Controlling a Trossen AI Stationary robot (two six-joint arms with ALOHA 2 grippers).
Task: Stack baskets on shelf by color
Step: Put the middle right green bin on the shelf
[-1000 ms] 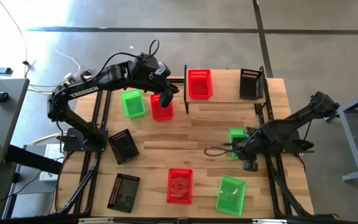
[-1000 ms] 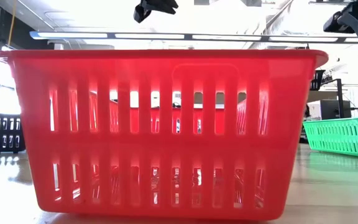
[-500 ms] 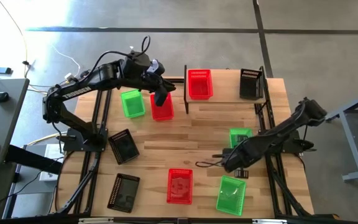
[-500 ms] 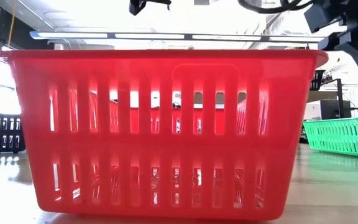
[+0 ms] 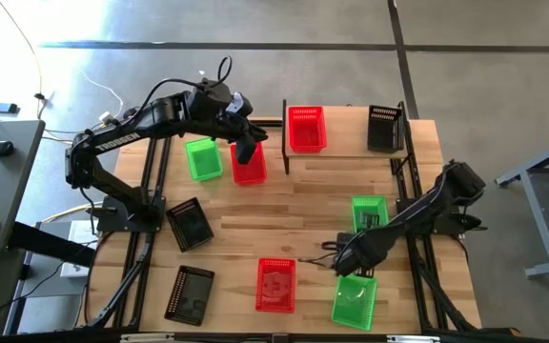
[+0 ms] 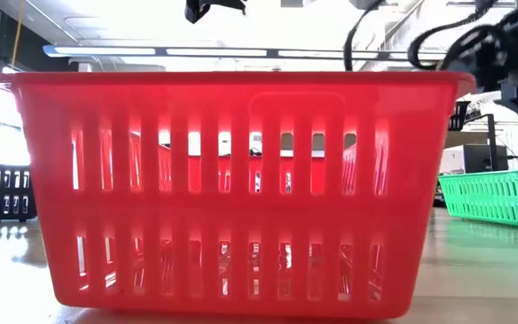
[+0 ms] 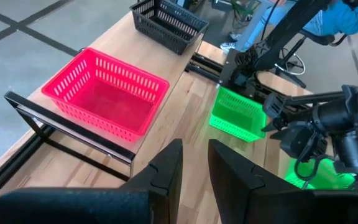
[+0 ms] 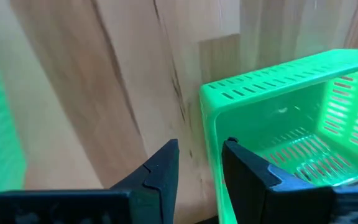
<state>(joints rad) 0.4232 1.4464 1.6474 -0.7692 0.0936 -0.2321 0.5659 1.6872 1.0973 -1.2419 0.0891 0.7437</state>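
My right gripper (image 5: 343,262) (image 8: 201,144) hangs open, pointing steeply down over the near end of the green basket at the right, behind the front green one. Its fingers stand on either side of the right green basket's near end wall, clear of it. My left gripper (image 5: 246,148) (image 7: 195,146) hovers high over a red basket (image 5: 248,167) that rests on the table left of the shelf (image 5: 346,133). A narrow gap shows between its fingers, with nothing in it. A red basket (image 5: 306,129) and a black basket (image 5: 384,129) stand on the shelf.
Resting on the table are a green basket (image 5: 203,157) at the far left, another green one (image 5: 368,211) at the front right, two black baskets (image 5: 189,224) (image 5: 191,293) at the left and a red basket (image 5: 275,284) at the front. Bare wood lies in the middle.
My right gripper has come down and moved toward the table's near edge, from beside the green basket at the right to over its near end. It has tipped to point more steeply down and has stayed open. No basket has moved.
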